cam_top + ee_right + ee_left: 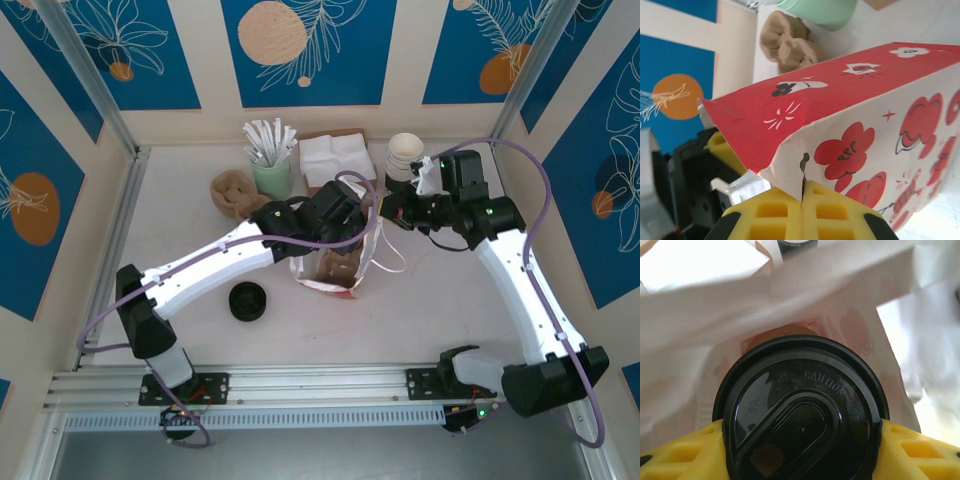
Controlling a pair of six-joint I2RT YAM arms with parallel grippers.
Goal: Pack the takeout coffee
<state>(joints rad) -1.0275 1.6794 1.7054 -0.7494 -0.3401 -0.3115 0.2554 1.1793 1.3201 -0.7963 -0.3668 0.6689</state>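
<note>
The takeout coffee point(800, 405) shows its round black lid, embossed with "CAUTION", in the left wrist view. My left gripper point(800, 440) is shut on it, one yellow finger point(675, 452) on each side. The white inside of the red-and-white bag point(715, 315) surrounds the cup. From above, my left gripper point(340, 222) hangs at the mouth of the bag point(335, 272) in mid-table. My right gripper point(802, 192) is shut on the bag's point(865, 125) top edge, pinching the paper between its yellow pads. In the top view my right gripper point(386, 211) is at the bag's right rim.
A low black stack of lids point(248, 300) lies left of the bag. At the back stand a stack of white-rimmed cups point(404, 158), a mint cup of sachets point(270, 172), white napkins point(335, 155) and a brown crumpled lump point(235, 192). Walls close in both sides.
</note>
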